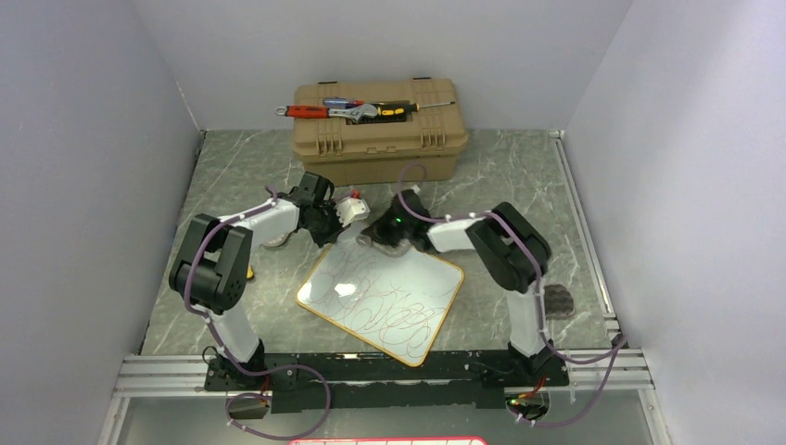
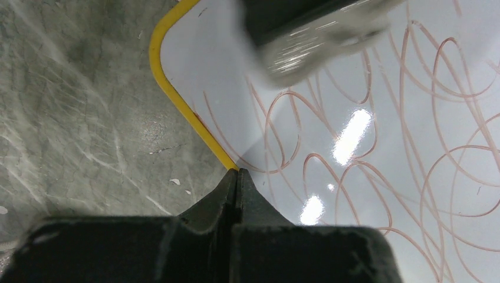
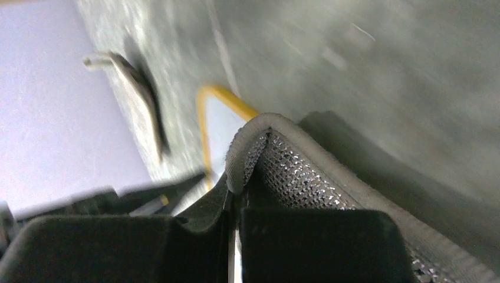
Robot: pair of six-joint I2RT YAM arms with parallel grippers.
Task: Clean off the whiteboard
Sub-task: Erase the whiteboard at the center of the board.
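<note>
The whiteboard [image 1: 385,297] lies flat mid-table, white with a yellow rim and covered in reddish looping scribbles. My left gripper [image 1: 343,211] is shut and empty. In the left wrist view its tips [image 2: 237,177] sit at the board's yellow rim [image 2: 177,97], with reddish scribbles [image 2: 365,147] beside them. My right gripper [image 1: 375,232] is at the board's far corner, shut on a grey cloth pad [image 3: 295,168] with a glittery mesh side. The right wrist view [image 3: 236,188] shows a corner of the board [image 3: 219,124] behind the pad. The pad shows blurred in the left wrist view [image 2: 318,41].
A tan toolbox [image 1: 375,139] stands at the back with a wrench and screwdrivers [image 1: 348,110] on its lid. A dark round thing [image 1: 556,299] lies by the right arm. A grey flat object [image 3: 138,94] lies on the marbled table left of the board. Walls close in on both sides.
</note>
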